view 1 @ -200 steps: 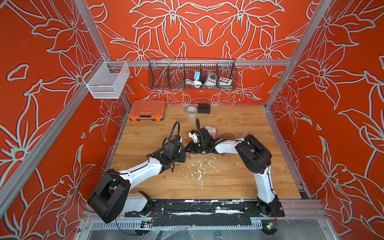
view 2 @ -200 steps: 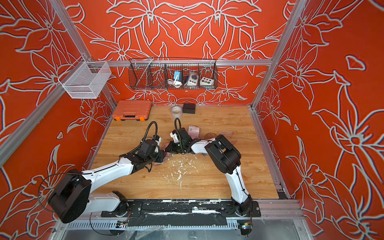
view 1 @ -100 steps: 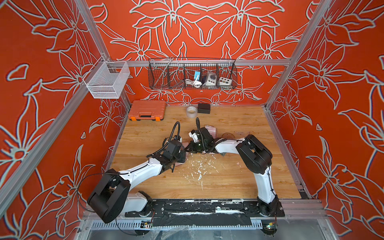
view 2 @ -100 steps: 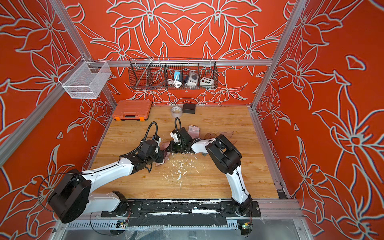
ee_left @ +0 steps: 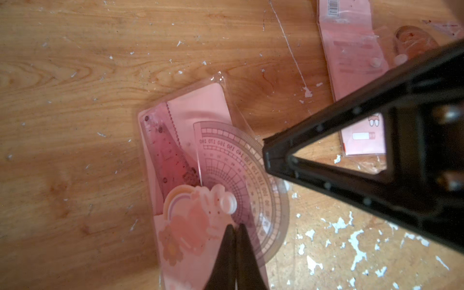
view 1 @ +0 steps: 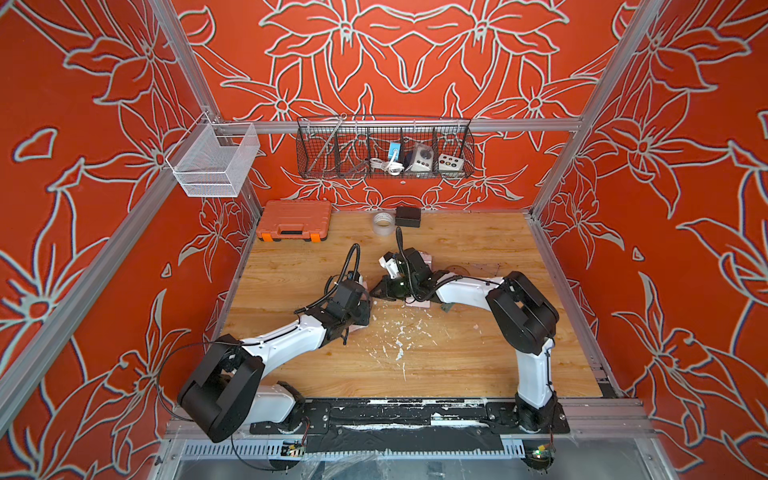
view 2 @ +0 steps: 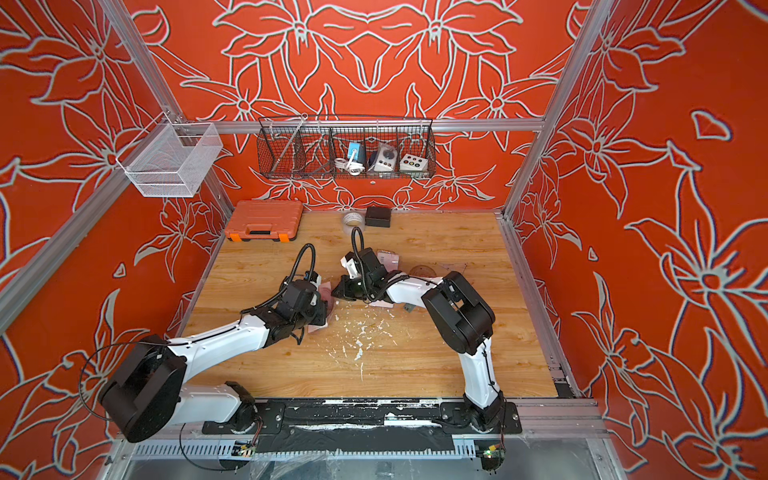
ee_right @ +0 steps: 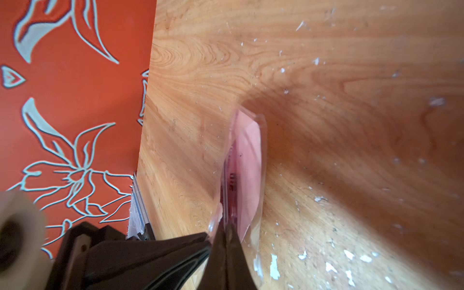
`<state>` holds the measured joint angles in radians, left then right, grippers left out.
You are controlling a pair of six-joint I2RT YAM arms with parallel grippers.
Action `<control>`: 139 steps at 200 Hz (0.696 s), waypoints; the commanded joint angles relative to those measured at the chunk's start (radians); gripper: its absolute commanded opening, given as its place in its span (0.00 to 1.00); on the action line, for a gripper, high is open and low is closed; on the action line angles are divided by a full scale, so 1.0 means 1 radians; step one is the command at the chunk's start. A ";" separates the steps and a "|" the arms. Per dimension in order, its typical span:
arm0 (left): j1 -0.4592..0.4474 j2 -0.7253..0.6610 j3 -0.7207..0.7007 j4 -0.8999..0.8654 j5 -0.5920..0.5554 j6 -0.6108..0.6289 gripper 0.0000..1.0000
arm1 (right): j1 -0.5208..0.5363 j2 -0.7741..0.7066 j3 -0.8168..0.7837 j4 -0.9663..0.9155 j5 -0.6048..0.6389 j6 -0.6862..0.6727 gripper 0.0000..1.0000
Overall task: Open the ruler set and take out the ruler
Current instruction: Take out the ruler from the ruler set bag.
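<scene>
pouch [ee_left: 187,105] held tilted above surface [ee_left: 75,75], ruler [ee_left: 164,153] inside it. left pincer [ee_left: 236,228] together, tips on pouch. right pincer [ee_right: 225,224] clamped on its clear edge. risk: thin film slips free, or the pull drags out the protractor [ee_left: 241,165] instead of the ruler.

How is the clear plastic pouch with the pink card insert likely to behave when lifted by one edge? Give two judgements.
Probably floppy: the clear plastic pouch is held above the wooden table by the left gripper. Likely light and slippery: thin glossy film, and the clear protractor seems to reach past its edge.
</scene>
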<state>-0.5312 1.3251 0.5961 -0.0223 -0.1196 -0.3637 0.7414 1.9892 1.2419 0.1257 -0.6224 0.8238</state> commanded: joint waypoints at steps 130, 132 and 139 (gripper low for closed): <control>0.002 0.004 0.017 -0.047 -0.101 -0.022 0.00 | -0.056 -0.108 -0.054 -0.071 0.002 -0.012 0.00; 0.002 0.004 0.016 -0.049 -0.102 -0.022 0.00 | -0.057 -0.109 -0.055 -0.068 0.000 -0.012 0.00; 0.002 0.003 0.018 -0.051 -0.106 -0.022 0.00 | -0.059 -0.113 -0.063 -0.054 -0.006 -0.012 0.00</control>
<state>-0.5304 1.3270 0.5964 -0.0662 -0.2085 -0.3756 0.6888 1.8957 1.2060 0.0589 -0.6182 0.8185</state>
